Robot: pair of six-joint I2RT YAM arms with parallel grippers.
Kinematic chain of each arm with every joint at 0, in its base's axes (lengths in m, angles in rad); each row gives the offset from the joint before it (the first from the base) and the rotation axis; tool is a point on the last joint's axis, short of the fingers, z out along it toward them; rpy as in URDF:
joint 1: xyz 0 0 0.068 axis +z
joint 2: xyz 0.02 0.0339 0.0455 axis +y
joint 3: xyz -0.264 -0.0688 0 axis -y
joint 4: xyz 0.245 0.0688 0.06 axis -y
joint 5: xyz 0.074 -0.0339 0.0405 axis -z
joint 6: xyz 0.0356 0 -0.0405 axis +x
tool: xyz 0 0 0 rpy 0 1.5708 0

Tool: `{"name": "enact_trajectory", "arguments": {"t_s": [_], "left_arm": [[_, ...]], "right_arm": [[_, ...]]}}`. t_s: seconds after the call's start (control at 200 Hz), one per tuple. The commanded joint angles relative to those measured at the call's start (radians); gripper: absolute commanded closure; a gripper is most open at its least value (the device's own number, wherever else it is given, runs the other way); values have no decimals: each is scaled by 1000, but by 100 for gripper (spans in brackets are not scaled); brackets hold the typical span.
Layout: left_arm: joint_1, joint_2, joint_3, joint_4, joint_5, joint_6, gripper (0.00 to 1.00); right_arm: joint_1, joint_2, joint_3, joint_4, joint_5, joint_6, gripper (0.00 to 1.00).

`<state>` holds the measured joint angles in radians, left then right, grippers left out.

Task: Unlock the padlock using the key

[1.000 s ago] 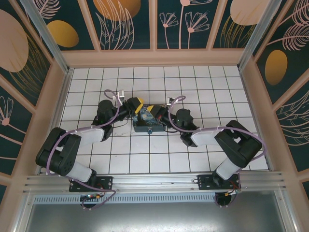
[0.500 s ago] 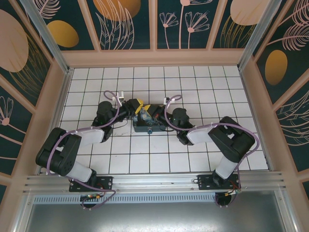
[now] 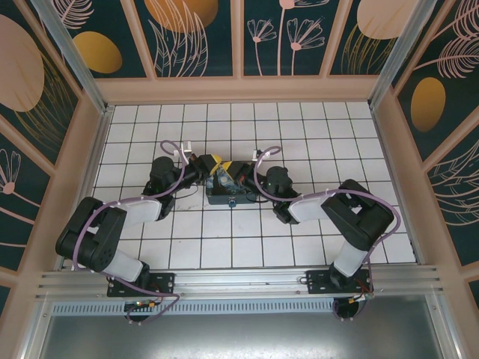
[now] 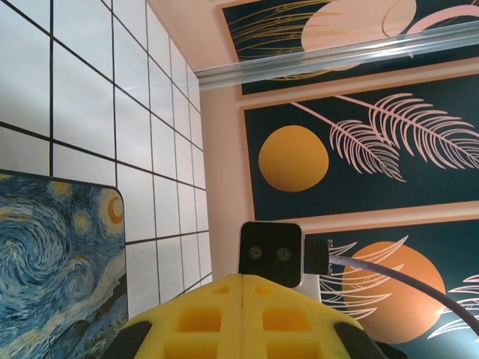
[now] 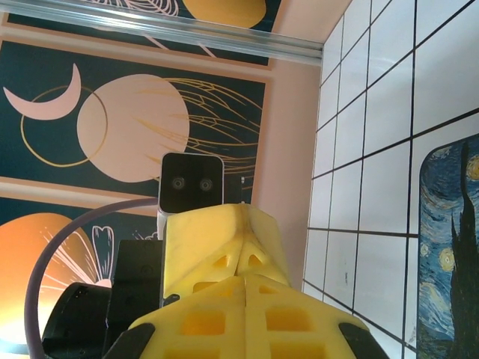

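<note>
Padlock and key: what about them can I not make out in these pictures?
- Padlock: top external view, too small.
- Key: wrist views, yellow fingers pressed together hide any held thing.

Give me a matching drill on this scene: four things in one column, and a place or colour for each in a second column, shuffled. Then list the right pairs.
Things
1. left tool
2. right tool
3. painted box
4. floor

Place or colour
A. white tiles with dark grid lines
B. blue and yellow swirls
C. reaches the painted box from the right side of the top view
D. reaches the painted box from the left side of the top view

Pairs: 1-D, 2-C, 3-B, 4-A
</note>
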<state>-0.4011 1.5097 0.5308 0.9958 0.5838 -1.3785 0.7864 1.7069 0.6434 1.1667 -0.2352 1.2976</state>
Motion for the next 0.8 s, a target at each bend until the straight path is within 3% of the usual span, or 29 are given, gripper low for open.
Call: {"name": "enact_trajectory", "arguments": {"t_s": [0.0, 0.08, 0.195, 0.385, 0.571, 0.686, 0.796], "left_arm": [[-5, 1, 6, 36, 3, 15, 100], [-5, -9, 6, 24, 1, 25, 100], [-5, -21, 4, 10, -4, 36, 100], [-5, -34, 1, 4, -1, 41, 100], [-5, -44, 18, -26, 12, 67, 100], [-5, -53, 39, -70, 28, 105, 100], [-5, -53, 65, -112, 44, 142, 100]], "right_arm": [[4, -33, 33, -60, 13, -32, 63], [-1, -91, 39, -207, 64, -79, 29], [-4, -183, 78, -484, 179, -170, 2], [-26, -275, 151, -802, 311, -238, 1], [-27, -347, 126, -831, 459, -375, 1], [-18, -396, 68, -733, 544, -482, 1], [-41, -412, 23, -647, 504, -498, 1]]}}
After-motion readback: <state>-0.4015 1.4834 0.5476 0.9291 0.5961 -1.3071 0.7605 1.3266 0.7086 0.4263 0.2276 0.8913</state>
